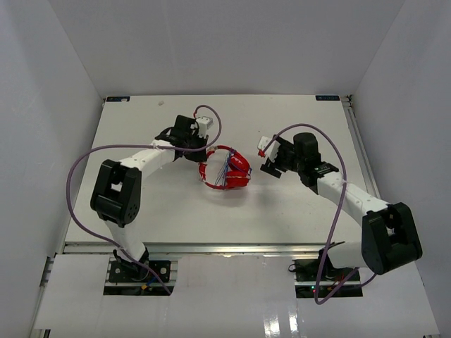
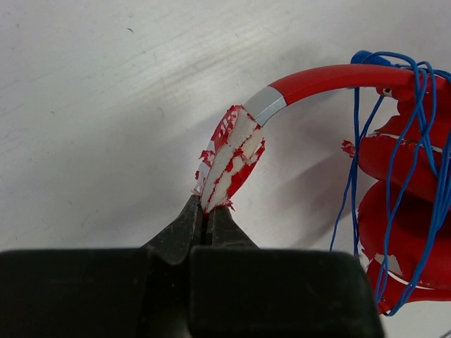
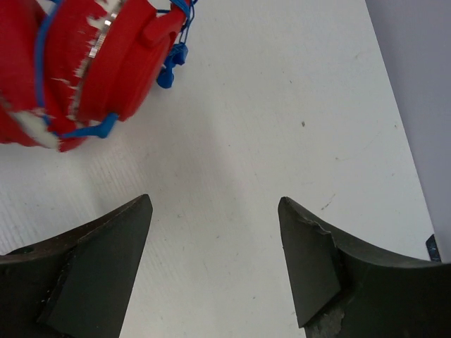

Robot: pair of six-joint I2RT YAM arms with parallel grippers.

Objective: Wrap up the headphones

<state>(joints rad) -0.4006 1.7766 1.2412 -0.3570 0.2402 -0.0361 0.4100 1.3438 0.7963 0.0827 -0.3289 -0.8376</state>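
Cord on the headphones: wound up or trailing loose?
Wound up: the cord loops repeatedly around the headphones; its plug dangles beside them.

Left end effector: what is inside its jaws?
The left end effector pinches the peeling padded headband of the headphones partway along its arch. How far the band reaches in is covered by the black housing.

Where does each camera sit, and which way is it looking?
Top external: above the near edge of the table, looking down; left arm and right arm show.
Left wrist: looks along the shut left end effector, pinching the headphones.
Right wrist: looks past the open right end effector at the table.
Shared: all three show the headphones.
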